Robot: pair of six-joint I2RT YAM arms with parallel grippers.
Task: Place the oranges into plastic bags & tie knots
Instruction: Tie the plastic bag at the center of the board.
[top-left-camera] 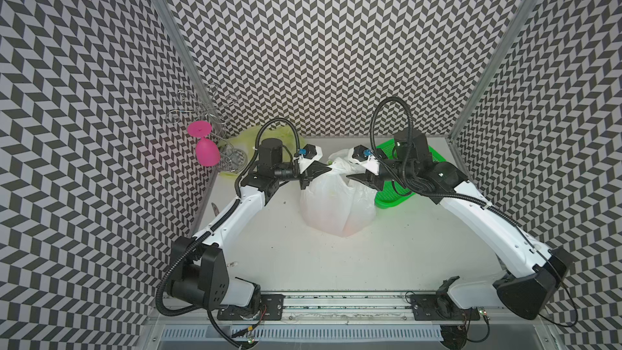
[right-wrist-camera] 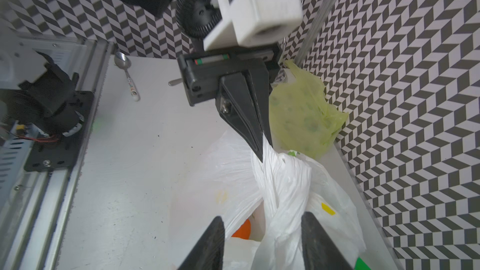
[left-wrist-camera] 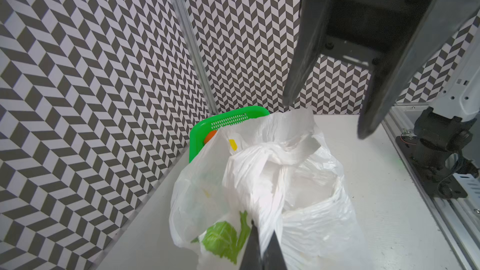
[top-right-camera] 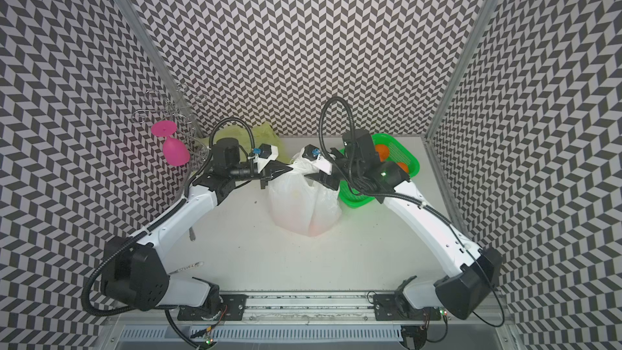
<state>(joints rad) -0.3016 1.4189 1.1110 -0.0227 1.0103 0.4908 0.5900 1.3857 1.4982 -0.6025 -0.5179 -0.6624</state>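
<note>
A white plastic bag [top-left-camera: 336, 207] [top-right-camera: 303, 203] with lemon and leaf prints stands mid-table. An orange [right-wrist-camera: 242, 228] shows through its mouth. Its handle strips [right-wrist-camera: 280, 177] are twisted round each other; whether they form a tied knot I cannot tell. My left gripper [top-left-camera: 328, 170] [left-wrist-camera: 262, 227] is shut on one strip. My right gripper [right-wrist-camera: 262, 218] [left-wrist-camera: 324, 116] is open and near the twisted strips, with nothing between its fingers. Two oranges [top-right-camera: 382, 153] lie in the basket. A yellow-green plastic bag [right-wrist-camera: 298, 118] [top-right-camera: 266, 132] sits in the back left corner.
A green mesh basket [top-right-camera: 404, 149] [top-left-camera: 390, 196] stands back right under the right arm, touching the white bag. A pink glass [top-left-camera: 207, 151] hangs on a wire rack [top-left-camera: 202, 109] at the left wall. A spoon [right-wrist-camera: 127, 74] lies by the left wall.
</note>
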